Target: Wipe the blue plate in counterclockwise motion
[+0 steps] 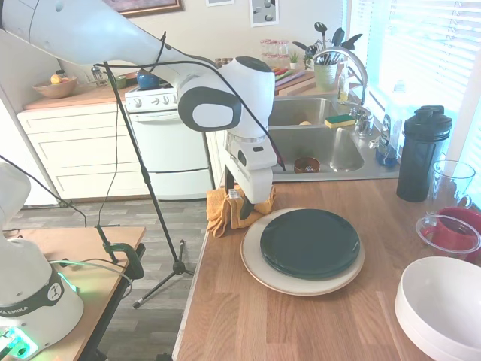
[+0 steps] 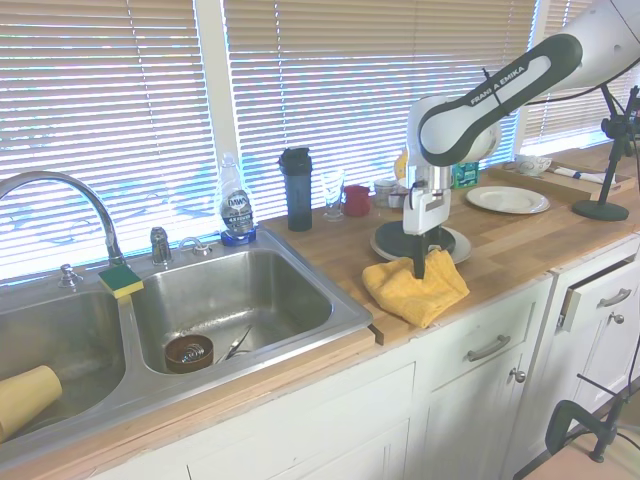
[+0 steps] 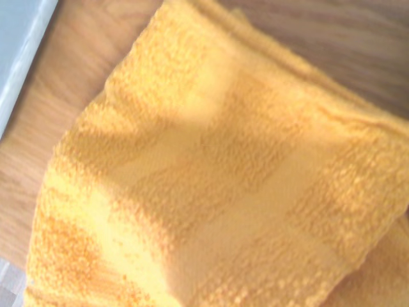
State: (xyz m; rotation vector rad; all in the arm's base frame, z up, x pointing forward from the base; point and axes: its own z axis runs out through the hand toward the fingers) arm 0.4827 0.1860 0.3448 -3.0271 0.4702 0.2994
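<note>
One yellow towel (image 2: 416, 286) lies bunched at the desk (image 2: 520, 240) edge, the claw (image 2: 418, 268) pressed down into it (finger spacing hidden). Just beyond, the blue plate (image 1: 310, 243) rests on a beige plate (image 1: 255, 265).
</note>
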